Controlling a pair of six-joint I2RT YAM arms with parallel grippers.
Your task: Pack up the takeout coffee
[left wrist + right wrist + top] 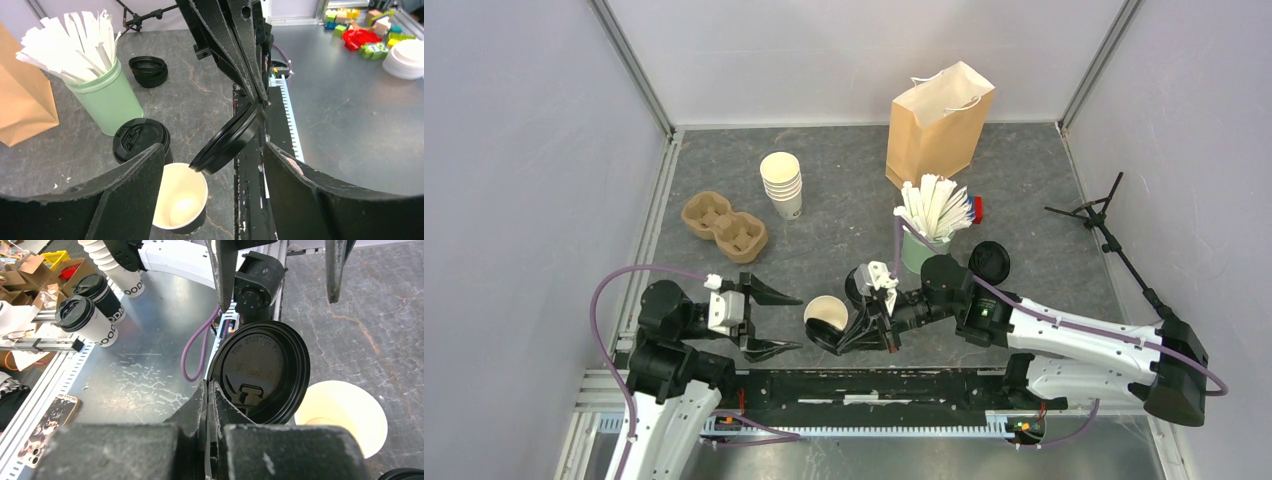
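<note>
One cream paper cup point(827, 312) stands open near the front edge; it also shows in the left wrist view point(181, 200) and the right wrist view point(345, 415). My right gripper point(849, 335) point(209, 390) is shut on the rim of a black lid point(232, 140) point(260, 370), held tilted in the air well above the cup. A second cup with its black lid on point(140, 140) point(861, 284) stands just behind. My left gripper point(796, 322) point(214, 147) is open and empty, its jaws pointing towards the lid but still short of it. The brown paper bag point(939, 125) stands upright at the back.
A green cup of white sticks point(924, 245) point(107, 97) and a stack of black lids point(989, 262) point(148, 70) stand behind the right gripper. A stack of lidless cream cups point(781, 185) and a brown pulp cup carrier point(724, 225) sit left of centre. A small black stand point(1099, 215) is at the right.
</note>
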